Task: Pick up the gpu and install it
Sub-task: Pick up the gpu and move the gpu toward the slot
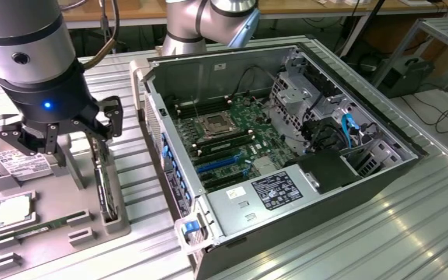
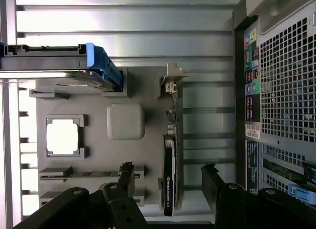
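Note:
The gpu (image 1: 105,188) stands on edge in a slot of the grey parts tray (image 1: 62,201), at the exterior view's left. In the wrist view the gpu (image 2: 170,165) is edge-on, a thin black and green card with its silver bracket (image 2: 173,78) at one end. My gripper (image 1: 63,135) hangs over the tray, above the card, and is open. In the wrist view my gripper (image 2: 169,178) has one black finger on each side of the card, apart from it, with nothing held.
The open computer case (image 1: 286,146) lies at the exterior view's right of the tray, motherboard exposed; its rear panel (image 2: 286,91) is close beside the card. The tray also holds a hard drive (image 2: 59,71), a processor (image 2: 62,138) and a memory stick (image 2: 84,173).

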Robot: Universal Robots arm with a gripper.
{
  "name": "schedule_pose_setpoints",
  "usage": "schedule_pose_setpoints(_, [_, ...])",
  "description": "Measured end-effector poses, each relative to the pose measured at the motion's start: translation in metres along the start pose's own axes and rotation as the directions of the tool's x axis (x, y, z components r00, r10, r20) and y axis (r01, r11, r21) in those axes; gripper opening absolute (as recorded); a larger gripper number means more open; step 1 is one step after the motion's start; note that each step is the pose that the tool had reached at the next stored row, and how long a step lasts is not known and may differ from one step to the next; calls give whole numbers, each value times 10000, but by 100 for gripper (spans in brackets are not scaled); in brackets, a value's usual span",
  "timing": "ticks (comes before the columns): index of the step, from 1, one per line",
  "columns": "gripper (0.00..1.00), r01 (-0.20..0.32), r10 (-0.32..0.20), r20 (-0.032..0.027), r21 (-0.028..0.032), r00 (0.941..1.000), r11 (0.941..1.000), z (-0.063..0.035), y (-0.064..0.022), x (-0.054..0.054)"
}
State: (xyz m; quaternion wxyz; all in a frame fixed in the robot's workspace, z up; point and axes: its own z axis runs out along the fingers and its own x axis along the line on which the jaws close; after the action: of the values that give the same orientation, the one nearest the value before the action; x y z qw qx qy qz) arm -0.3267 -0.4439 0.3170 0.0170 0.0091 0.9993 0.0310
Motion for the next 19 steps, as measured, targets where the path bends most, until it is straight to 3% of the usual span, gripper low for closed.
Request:
schedule_pose_setpoints(5, [66, 5, -5, -37, 1, 10000, 10000, 91, -9, 4])
schedule_pose_setpoints(14, [66, 5, -5, -42, 0, 10000, 10000, 266, -19, 9])
schedule_pose_setpoints(19, [66, 6, -6, -44, 2, 10000, 10000, 299, -22, 10])
